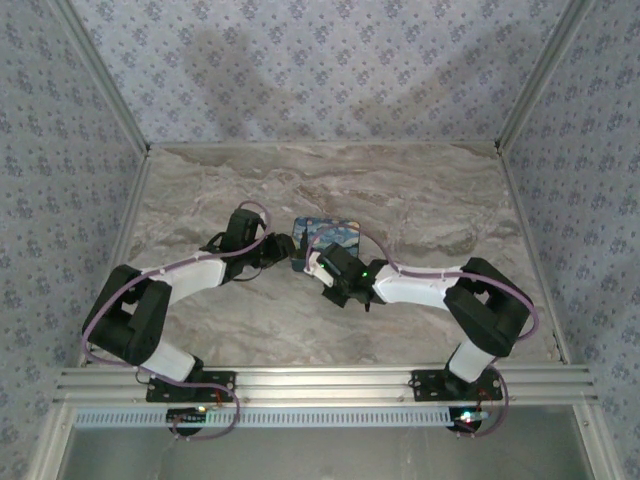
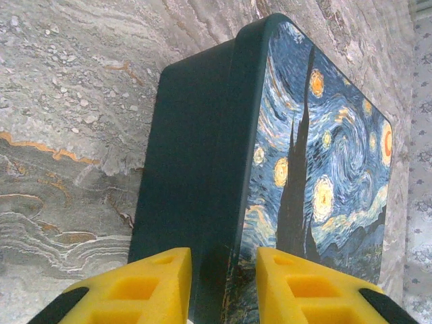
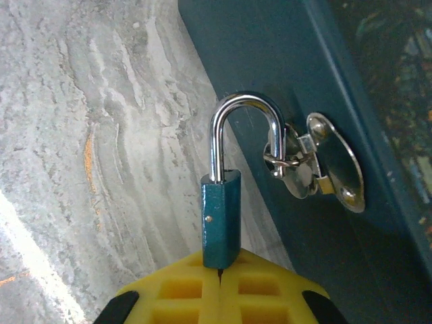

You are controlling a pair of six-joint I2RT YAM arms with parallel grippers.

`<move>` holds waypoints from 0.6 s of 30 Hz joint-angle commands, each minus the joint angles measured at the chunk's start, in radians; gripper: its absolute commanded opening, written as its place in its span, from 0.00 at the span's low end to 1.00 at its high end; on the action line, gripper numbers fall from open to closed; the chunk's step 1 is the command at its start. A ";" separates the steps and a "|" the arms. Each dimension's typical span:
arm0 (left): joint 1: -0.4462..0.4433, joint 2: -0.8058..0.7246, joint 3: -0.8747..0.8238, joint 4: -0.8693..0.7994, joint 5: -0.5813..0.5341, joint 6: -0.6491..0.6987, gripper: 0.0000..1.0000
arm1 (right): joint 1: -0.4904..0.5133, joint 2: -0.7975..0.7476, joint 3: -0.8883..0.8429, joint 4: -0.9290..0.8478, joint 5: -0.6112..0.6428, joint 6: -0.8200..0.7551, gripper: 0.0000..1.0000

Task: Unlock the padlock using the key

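On the left side of the table (image 1: 200,180), the left gripper (image 1: 280,250) reached in from the near left to the painted box (image 1: 328,233), which sat about mid-table. Its wrist view showed the yellow fingers (image 2: 148,287) standing apart on either side of the box's edge, the plain dark wall left of the gap and the swirly lid to its right. Whether they pressed on the box I could not tell. At the near side of the box, the right gripper (image 1: 312,264) came in from the near right with its jaws closed on the lower end of the small blue padlock (image 3: 221,216). The padlock lay against the box's side wall, straight ahead of those jaws. Its long axis ran directly away from them, and the shackle (image 3: 246,101) at the far end was hooked through the small ring of the hasp (image 3: 337,172). The right arm was plainly the nearer one, already holding it. The keyhole end looked buried between the pads, so by my judgement a key would find no way in while that grip lasted. The overhead view gave the layout of both arms meeting at the box, but the lock there was too small to make out. The right wrist view supplied the detail: the shackle's left leg sat in the body, while its right leg ran down beside the hasp ring. I could not tell whether that leg re-entered the body.
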 commanded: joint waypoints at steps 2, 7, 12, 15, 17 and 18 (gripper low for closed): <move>0.002 0.001 0.009 -0.021 0.013 0.008 0.29 | 0.009 -0.026 0.008 0.008 0.046 -0.040 0.00; 0.002 -0.001 0.010 -0.024 0.012 0.010 0.29 | 0.008 -0.036 -0.006 0.023 0.059 -0.055 0.00; 0.002 0.008 0.016 -0.021 0.021 0.005 0.26 | 0.008 -0.028 0.000 0.034 0.074 -0.083 0.00; 0.000 0.013 0.016 -0.015 0.027 0.000 0.26 | 0.008 -0.018 0.008 0.034 0.076 -0.095 0.00; -0.001 0.015 0.019 -0.014 0.028 -0.002 0.25 | 0.011 -0.012 0.013 0.036 0.078 -0.100 0.00; -0.001 0.015 0.018 -0.014 0.029 -0.003 0.25 | 0.012 -0.011 0.014 0.039 0.078 -0.104 0.00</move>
